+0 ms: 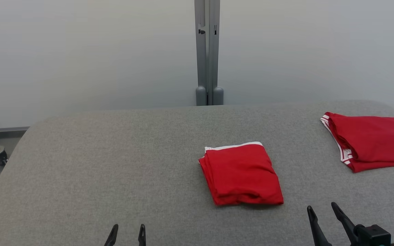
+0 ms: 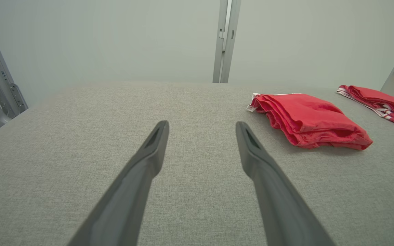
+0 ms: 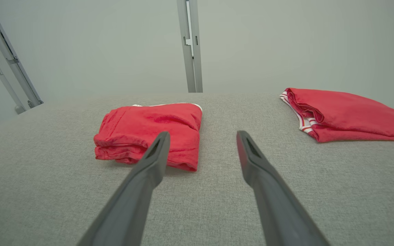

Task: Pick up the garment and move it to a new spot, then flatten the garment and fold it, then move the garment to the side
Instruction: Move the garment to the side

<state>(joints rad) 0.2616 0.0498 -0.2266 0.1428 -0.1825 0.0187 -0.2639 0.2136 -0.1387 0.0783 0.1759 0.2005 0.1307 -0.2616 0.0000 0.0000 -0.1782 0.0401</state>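
A red garment [image 1: 241,174] with a white hem lies folded into a thick square near the middle of the grey table [image 1: 97,164]; it also appears as garment [image 2: 306,119] and garment [image 3: 149,133]. My left gripper [image 1: 127,230] is open at the near edge, well left of it, with left gripper [image 2: 202,131] hovering over bare cloth. My right gripper [image 1: 322,208] is open just right of and nearer than the folded square; right gripper [image 3: 202,140] has its left finger in front of the garment's right part. Nothing is held.
A second folded red garment [image 1: 371,140] with white stripes lies at the table's far right edge, seen also as second garment [image 2: 381,102] and second garment [image 3: 347,114]. A grey post [image 1: 208,51] stands behind the table against a pale wall.
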